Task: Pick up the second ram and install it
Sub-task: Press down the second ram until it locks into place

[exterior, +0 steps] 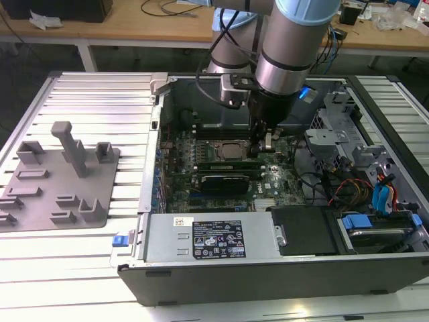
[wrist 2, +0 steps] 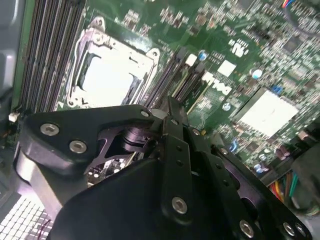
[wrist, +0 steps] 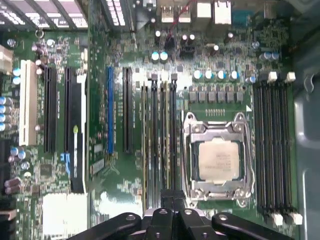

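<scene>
A thin green ram stick (wrist: 163,145) stands on edge in a memory slot beside the processor socket (wrist: 218,159). It runs under my gripper (wrist: 168,197), whose two fingers are pressed together right over the stick's end; nothing shows clamped between them. A similar stick (wrist: 145,150) sits two slots over. In the exterior view my gripper (exterior: 263,149) reaches down into the open computer case, onto the green strip of ram (exterior: 224,164) next to the socket. The second wrist view has the shut fingertips (wrist 2: 167,107) at the near end of those slots (wrist 2: 182,80).
A black expansion card (exterior: 228,181) lies just in front of the ram slots. Four bare memory slots (wrist: 272,145) flank the socket's other side. The case wall (exterior: 157,168), power supply (exterior: 214,238) and drive cables (exterior: 375,191) ring the board. A grey fixture tray (exterior: 60,184) lies outside.
</scene>
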Controlling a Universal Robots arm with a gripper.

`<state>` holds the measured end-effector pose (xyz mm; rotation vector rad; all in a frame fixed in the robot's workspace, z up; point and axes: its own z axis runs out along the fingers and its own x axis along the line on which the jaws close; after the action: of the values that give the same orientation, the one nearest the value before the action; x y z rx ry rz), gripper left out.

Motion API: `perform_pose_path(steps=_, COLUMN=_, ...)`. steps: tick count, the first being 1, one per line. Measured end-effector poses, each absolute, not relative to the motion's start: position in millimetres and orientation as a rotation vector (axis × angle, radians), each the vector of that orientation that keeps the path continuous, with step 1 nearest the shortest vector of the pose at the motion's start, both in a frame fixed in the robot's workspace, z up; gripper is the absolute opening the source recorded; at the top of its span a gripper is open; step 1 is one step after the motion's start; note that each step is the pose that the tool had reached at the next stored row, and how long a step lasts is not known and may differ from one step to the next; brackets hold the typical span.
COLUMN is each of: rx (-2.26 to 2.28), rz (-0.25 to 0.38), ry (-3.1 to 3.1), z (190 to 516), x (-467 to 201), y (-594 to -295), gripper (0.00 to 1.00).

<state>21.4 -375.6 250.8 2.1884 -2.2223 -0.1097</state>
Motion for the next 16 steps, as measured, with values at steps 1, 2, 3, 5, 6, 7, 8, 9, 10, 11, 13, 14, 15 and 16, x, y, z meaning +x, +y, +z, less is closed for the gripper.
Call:
perform_pose_path(steps=1, rx=2.188, rz=-0.110, ry=-2.222, z=250.8, x=27.0, y=-375.6, gripper=0.08)
perform_pose_path(steps=2, rx=2.188, rz=-0.110, ry=-2.222, z=250.8, x=30.6, y=-375.6, gripper=0.08)
perform_pose_path(steps=3, rx=2.188, rz=-0.110, ry=-2.222, z=250.8, x=31.7, y=-375.6, gripper=0.08)
perform_pose_path(steps=5, rx=2.188, rz=-0.110, ry=-2.222, z=250.8, x=31.7, y=-375.6, gripper=0.08)
perform_pose_path(steps=6, rx=2.188, rz=-0.109, ry=-2.222, z=250.8, x=31.8, y=-375.6, gripper=0.08)
perform_pose_path(steps=7, rx=2.194, rz=-0.098, ry=-2.228, z=250.1, x=31.3, y=-375.7, gripper=0.08)
perform_pose_path(steps=8, rx=2.196, rz=-0.094, ry=-2.230, z=250.0, x=31.2, y=-375.7, gripper=0.08)
perform_pose_path(steps=9, rx=2.197, rz=-0.093, ry=-2.230, z=249.9, x=31.3, y=-375.7, gripper=0.08)
perform_pose_path(steps=10, rx=2.200, rz=-0.087, ry=-2.234, z=249.3, x=31.2, y=-375.6, gripper=0.08)
perform_pose_path(steps=11, rx=2.207, rz=-0.073, ry=-2.240, z=248.2, x=31.1, y=-375.6, gripper=0.08)
perform_pose_path(steps=13, rx=2.213, rz=-0.062, ry=-2.245, z=246.7, x=29.9, y=-375.6, gripper=0.08)
perform_pose_path(steps=14, rx=2.213, rz=-0.061, ry=-2.246, z=245.0, x=29.6, y=-375.6, gripper=0.08)
perform_pose_path(steps=15, rx=2.203, rz=-0.061, ry=-2.255, z=243.0, x=29.6, y=-375.6, gripper=0.08)
perform_pose_path(steps=16, rx=2.203, rz=-0.061, ry=-2.255, z=240.7, x=29.6, y=-375.6, gripper=0.08)
